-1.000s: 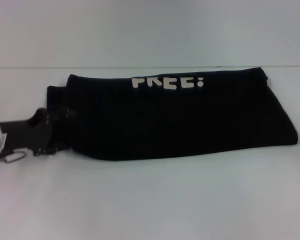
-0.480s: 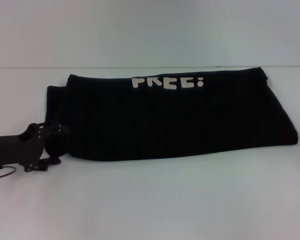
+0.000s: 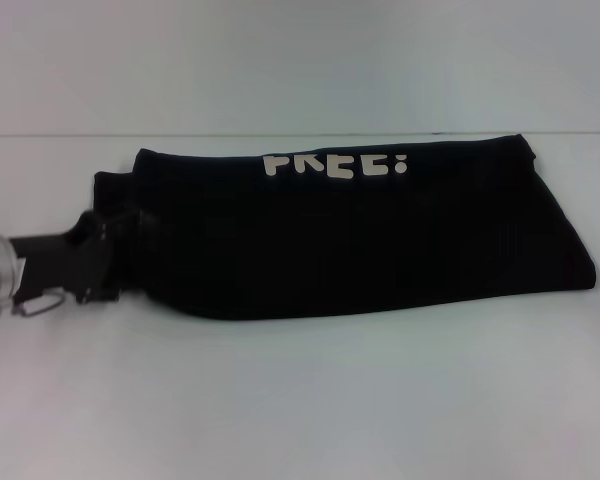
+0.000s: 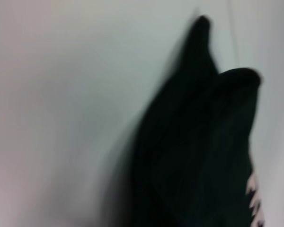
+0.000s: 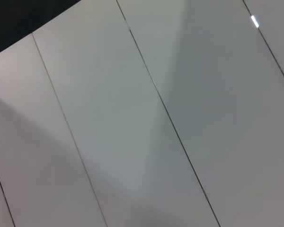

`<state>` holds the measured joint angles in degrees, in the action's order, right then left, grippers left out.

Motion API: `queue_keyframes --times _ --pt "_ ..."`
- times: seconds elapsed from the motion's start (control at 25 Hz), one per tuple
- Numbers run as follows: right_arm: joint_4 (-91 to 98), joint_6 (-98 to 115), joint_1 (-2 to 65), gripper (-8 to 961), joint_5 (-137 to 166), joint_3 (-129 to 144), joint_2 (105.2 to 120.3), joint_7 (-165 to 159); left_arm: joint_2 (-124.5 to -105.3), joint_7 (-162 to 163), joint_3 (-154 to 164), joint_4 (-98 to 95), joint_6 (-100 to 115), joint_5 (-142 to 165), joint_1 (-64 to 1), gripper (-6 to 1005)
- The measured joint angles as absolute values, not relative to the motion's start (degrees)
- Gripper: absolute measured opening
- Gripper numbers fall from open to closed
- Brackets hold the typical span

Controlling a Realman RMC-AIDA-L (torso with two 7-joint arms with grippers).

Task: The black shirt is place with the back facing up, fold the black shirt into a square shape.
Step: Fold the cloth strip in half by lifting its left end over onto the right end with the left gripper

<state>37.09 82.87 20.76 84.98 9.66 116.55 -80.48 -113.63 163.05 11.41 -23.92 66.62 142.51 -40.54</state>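
Fabric first: the large black soft-fabric T-shirt (image 3: pixel 360 240) lies folded into a long band across the middle of the white tabletop (image 3: pixel 300 400), running from near the left edge toward the right edge, closer to the far edge than the near one. Cream-white block lettering (image 3: pixel 335 165) sits along its far fold. Its left end shows a second layer sticking out slightly; the right end tapers.

Left end effector (image 3: pixel 120 262), black with a silver wrist collar, reaches in from the left edge and meets the shirt's near-left corner; black on black, so whether its fingers are open or clamped on cloth cannot be told. The left wrist view shows blurred dark folds (image 4: pixel 199 151) and a bit of the lettering against the pale surface.

Right end effector out of sight; its wrist camera faces pale seamed panels (image 5: pixel 156 118).
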Motion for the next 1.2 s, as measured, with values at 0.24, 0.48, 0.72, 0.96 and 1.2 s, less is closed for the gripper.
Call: queue_keyframes --times 0.24,0.48,0.72,0.96,1.2 --pt "37.1 83.5 21.1 621 84.9 9.0 116.49 -80.4 -113.62 162.8 14.0 -23.6 63.7 140.8 -42.6 906" --pt "37.1 83.5 21.2 623 84.8 9.0 116.46 -80.4 -113.90 163.3 15.9 -23.3 67.5 141.0 -41.0 903" --pt "37.1 83.5 21.2 621 84.8 8.9 116.40 -80.5 -113.90 163.4 16.4 -23.5 70.0 141.1 -40.6 904" --pt "37.1 83.5 21.3 622 84.8 8.9 116.37 -80.6 -113.84 165.5 19.4 -23.4 67.5 141.5 -41.7 903" --pt "37.1 83.5 21.5 622 84.8 8.0 116.36 -80.5 -115.00 164.8 18.2 -23.3 61.2 138.0 -41.7 904"
